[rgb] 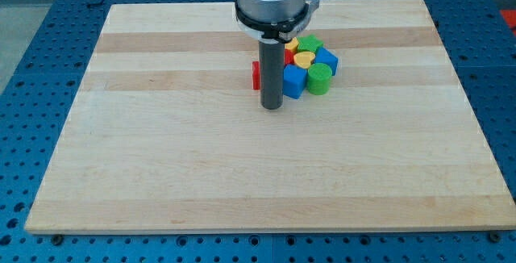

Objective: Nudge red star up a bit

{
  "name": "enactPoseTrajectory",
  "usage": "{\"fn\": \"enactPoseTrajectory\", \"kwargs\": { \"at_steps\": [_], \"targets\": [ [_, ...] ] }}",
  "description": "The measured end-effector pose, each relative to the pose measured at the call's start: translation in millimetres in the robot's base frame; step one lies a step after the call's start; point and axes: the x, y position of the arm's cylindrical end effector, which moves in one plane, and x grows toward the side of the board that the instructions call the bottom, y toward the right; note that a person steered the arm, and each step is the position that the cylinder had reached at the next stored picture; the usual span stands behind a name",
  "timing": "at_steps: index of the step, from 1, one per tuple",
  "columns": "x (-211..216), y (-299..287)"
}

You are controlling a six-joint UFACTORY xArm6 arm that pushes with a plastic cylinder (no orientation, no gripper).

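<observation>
My rod comes down from the view's top centre and my tip [272, 106] rests on the wooden board [161, 158]. A red block [255, 75], the red star, shows only as a sliver at the rod's left edge; most of it is hidden behind the rod, so its shape cannot be made out. My tip sits just below and right of that sliver. Right of the rod is a tight cluster: a blue block [294, 81], a green cylinder [318, 78], a yellow block [303, 59], a green block [311, 43] and another blue block [327, 59].
The board lies on a blue perforated table [48, 45]. The arm's grey housing [272, 1] hangs over the board's top edge and hides what lies behind it.
</observation>
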Motion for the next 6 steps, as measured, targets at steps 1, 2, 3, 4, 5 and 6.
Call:
{"fn": "enactPoseTrajectory", "kwargs": {
  "at_steps": [1, 2, 3, 4, 5, 6],
  "targets": [
    [0.0, 0.0],
    [-1.6, 0.0],
    [-12.3, 0.0],
    [-15.2, 0.0],
    [-22.2, 0.6],
    [-32.6, 2.5]
  ]
}}
